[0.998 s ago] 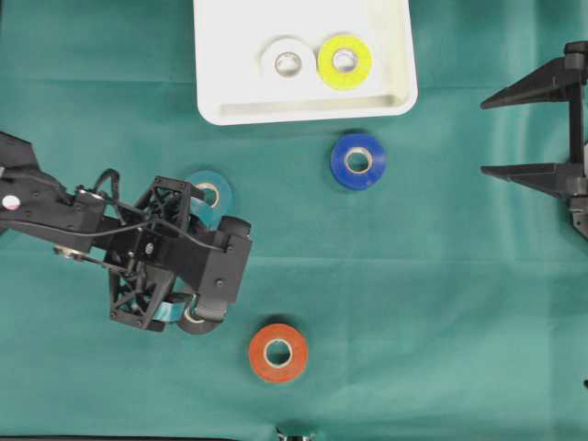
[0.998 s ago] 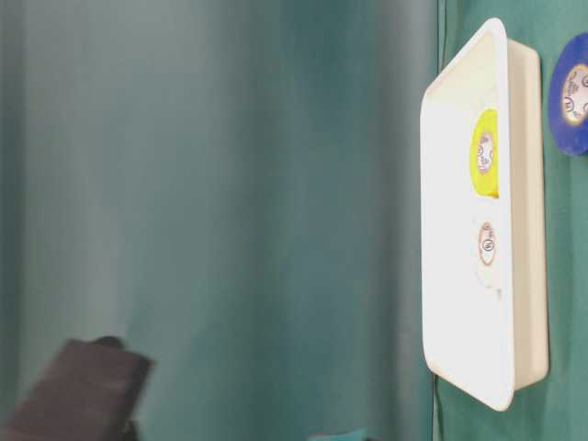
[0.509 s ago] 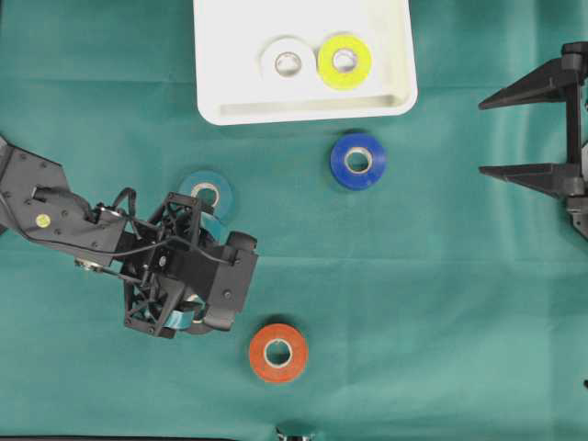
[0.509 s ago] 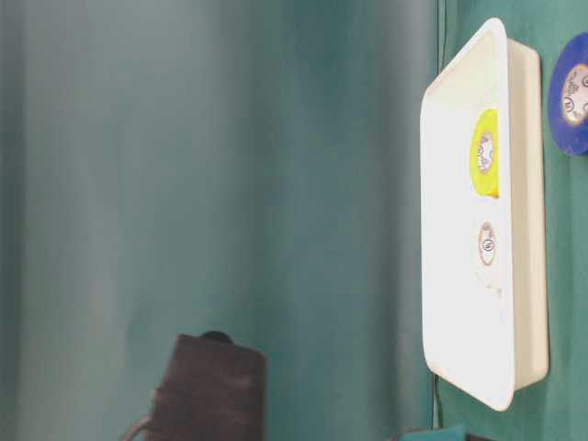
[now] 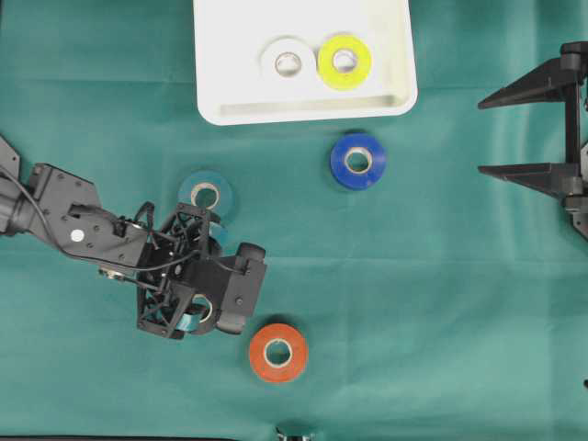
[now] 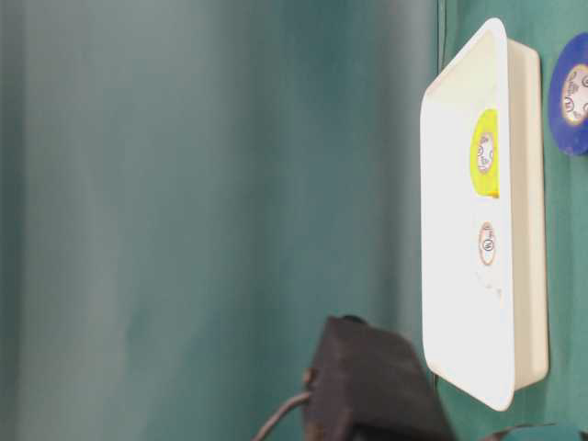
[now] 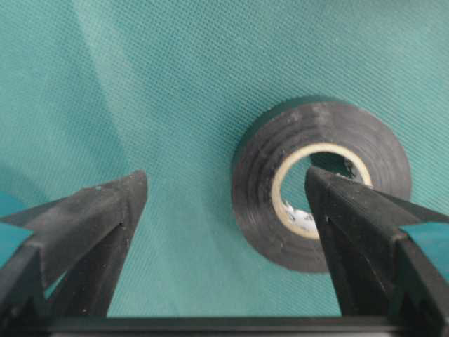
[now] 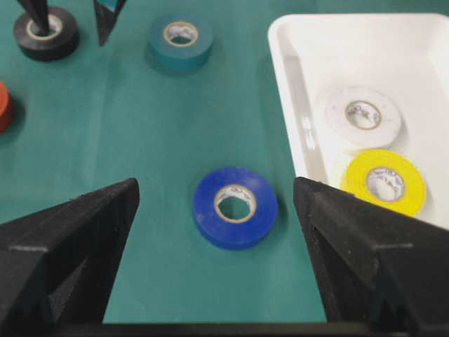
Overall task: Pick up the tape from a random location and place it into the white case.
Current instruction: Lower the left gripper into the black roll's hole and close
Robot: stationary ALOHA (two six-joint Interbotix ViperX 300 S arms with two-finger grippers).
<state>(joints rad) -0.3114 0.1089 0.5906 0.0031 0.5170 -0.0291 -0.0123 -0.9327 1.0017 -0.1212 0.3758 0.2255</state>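
Note:
A black tape roll (image 7: 319,182) lies flat on the green cloth. My left gripper (image 7: 224,179) is open over it, one finger above the roll's hole and the other over bare cloth beside it. In the overhead view that gripper (image 5: 197,299) covers the roll. The white case (image 5: 303,112) stands at the far edge and holds a white roll (image 5: 288,61) and a yellow roll (image 5: 344,61). My right gripper (image 5: 483,135) hangs open at the right edge, empty, facing a blue roll (image 8: 235,207).
A teal roll (image 5: 205,194) lies just beyond the left gripper, and a red roll (image 5: 278,353) sits near the front edge. The blue roll (image 5: 358,161) lies just in front of the case. The left arm's dark body (image 6: 367,390) blocks the table-level view's bottom.
My left gripper has moved toward the front edge and slightly right, away from the teal roll and over the black roll. Its jaws stayed open. The right arm has not moved.

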